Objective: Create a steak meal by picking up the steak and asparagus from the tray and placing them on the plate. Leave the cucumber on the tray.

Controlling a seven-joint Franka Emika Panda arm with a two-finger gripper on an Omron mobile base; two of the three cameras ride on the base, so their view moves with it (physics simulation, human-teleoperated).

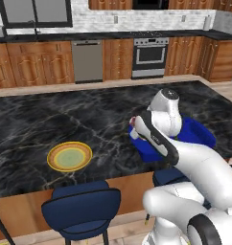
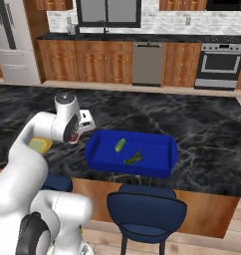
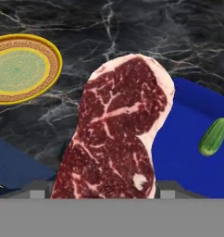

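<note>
One steak (image 3: 116, 134) hung clamped in the gripper (image 3: 103, 190), above the counter between tray (image 2: 157, 164) and plate (image 1: 69, 156); a loose pinch on that floppy slab could drop it short.

Counter (image 1: 65, 119): glossy black marble, pale veins. Beside it on that counter, tray (image 2: 162, 159): smooth matt blue plastic. Steak (image 3: 118, 129): raw, marbled (moist sheen). Cucumber (image 3: 214, 136): bumpy skin.
</note>
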